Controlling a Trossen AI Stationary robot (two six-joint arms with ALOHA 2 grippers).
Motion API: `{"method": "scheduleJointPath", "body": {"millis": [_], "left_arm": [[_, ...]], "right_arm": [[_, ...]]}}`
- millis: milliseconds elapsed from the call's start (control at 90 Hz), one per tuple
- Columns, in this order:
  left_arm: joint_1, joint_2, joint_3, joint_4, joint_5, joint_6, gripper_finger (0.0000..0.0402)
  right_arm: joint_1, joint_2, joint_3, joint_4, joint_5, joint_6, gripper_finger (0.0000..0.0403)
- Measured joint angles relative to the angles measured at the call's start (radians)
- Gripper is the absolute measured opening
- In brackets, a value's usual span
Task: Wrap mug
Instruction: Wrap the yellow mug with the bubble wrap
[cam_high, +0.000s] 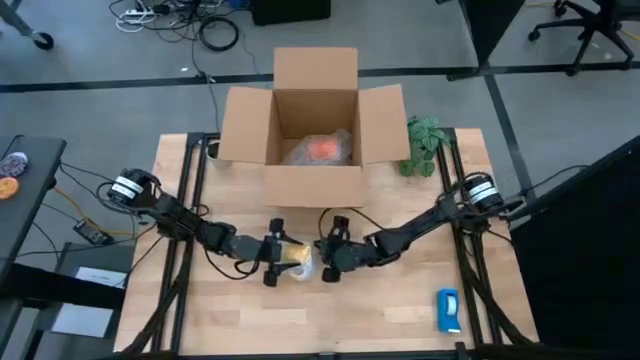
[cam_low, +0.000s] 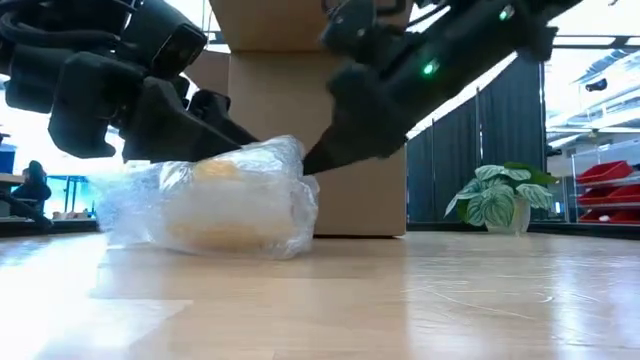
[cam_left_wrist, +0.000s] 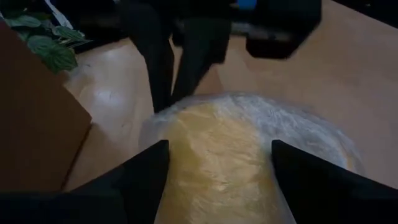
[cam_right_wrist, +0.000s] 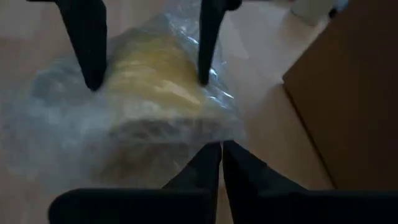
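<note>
Straddling the wrapped mug (cam_high: 297, 256), the left gripper (cam_high: 277, 250) has its fingers spread wide on either side of it. Opposite, the right gripper (cam_high: 328, 257) is pinched closed on the plastic wrap (cam_low: 205, 200). Cardboard box (cam_high: 310, 120) sits just behind both.

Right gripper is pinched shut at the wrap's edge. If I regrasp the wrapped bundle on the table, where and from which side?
Judging from the views, take the wrapped bundle across its rounded middle from above. It lies on its side, and the left gripper, open, already straddles one end, while the right gripper pinches loose film at the other.
</note>
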Motion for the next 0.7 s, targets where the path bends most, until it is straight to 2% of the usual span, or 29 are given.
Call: {"method": "scheduleJointPath", "body": {"millis": [200,444,700], "left_arm": [[0.000,0.000,0.002,0.000,0.005,0.007,0.0261],[0.002,0.000,0.002,0.001,0.004,0.005,0.0261],[0.001,0.000,-0.001,0.009,-0.007,0.006,0.0261]], "right_arm": [[0.010,0.014,0.000,0.000,-0.037,0.027,0.0000],[0.045,-0.067,0.003,-0.116,-0.065,0.063,0.0000],[0.049,-0.012,0.003,0.045,-0.045,0.018,0.0000]]}}
